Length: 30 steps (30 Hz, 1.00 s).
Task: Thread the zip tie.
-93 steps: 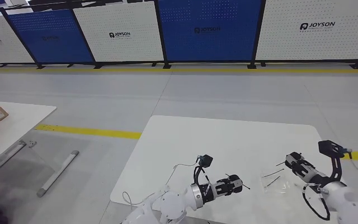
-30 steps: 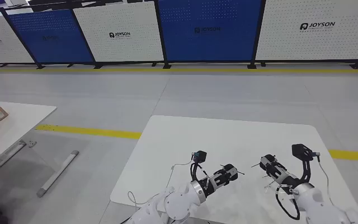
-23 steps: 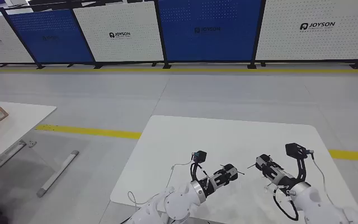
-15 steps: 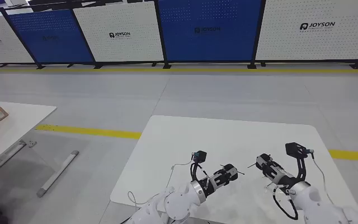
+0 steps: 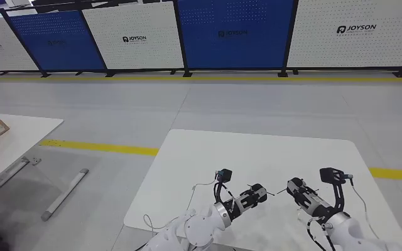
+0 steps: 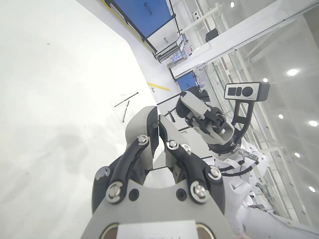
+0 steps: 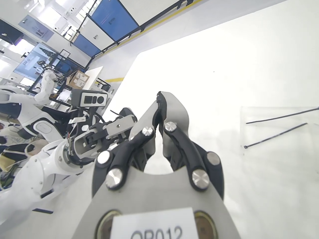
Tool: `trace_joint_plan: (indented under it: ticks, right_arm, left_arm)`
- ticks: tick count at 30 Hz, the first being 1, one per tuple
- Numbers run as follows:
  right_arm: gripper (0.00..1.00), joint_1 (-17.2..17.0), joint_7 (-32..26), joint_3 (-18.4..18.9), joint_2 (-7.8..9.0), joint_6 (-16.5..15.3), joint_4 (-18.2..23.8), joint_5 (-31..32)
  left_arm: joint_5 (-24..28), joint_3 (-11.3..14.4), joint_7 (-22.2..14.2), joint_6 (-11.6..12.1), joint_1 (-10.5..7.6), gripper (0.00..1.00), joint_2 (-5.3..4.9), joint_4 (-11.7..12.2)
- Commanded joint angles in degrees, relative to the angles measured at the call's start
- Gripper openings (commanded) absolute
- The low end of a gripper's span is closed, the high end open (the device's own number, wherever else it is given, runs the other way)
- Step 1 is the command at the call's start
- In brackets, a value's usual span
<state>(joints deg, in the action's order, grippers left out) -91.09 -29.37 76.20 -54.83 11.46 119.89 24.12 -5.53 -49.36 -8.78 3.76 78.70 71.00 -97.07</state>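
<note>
Gripping a thin black plastic zip tie [image 6: 162, 167] crosswise, left jaws are clamped; right jaws, clamped on a second zip tie [image 6: 170, 98], aim its tip toward them.

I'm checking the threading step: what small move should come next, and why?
Probably ease the right tool a little toward the left tool. Each is shut on a black tie above the table. The right tie points its tip toward the left tie, and a gap separates them.
</note>
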Motion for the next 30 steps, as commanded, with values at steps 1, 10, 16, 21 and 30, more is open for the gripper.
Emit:
trace_joint_plan:
  ticks: [1, 10, 16, 21, 30]
  right_arm:
    - [0.00, -0.1, -0.2, 0.1, -0.03, 0.0, 0.0, -0.3]
    - [0.00, -0.1, 0.3, 0.0, -0.08, -0.3, -0.1, -0.2]
    - [0.00, -0.3, -0.3, 0.0, -0.22, -2.6, -0.4, 0.4]
    - [0.00, -0.6, -0.8, 0.2, -0.36, -2.4, -0.2, 0.8]
    - [0.00, 0.0, -1.6, -0.1, -0.70, -2.2, -0.4, 1.2]
  left_arm:
    - [0.0, 0.0, 0.0, 0.0, 0.00, 0.00, 0.00, 0.0]
    - [0.0, 0.0, 0.0, 0.0, 0.00, 0.00, 0.00, 0.0]
    - [0.0, 0.0, 0.0, 0.0, 0.00, 0.00, 0.00, 0.0]
    - [0.0, 0.0, 0.0, 0.0, 0.00, 0.00, 0.00, 0.0]
    - [0.0, 0.0, 0.0, 0.0, 0.00, 0.00, 0.00, 0.0]
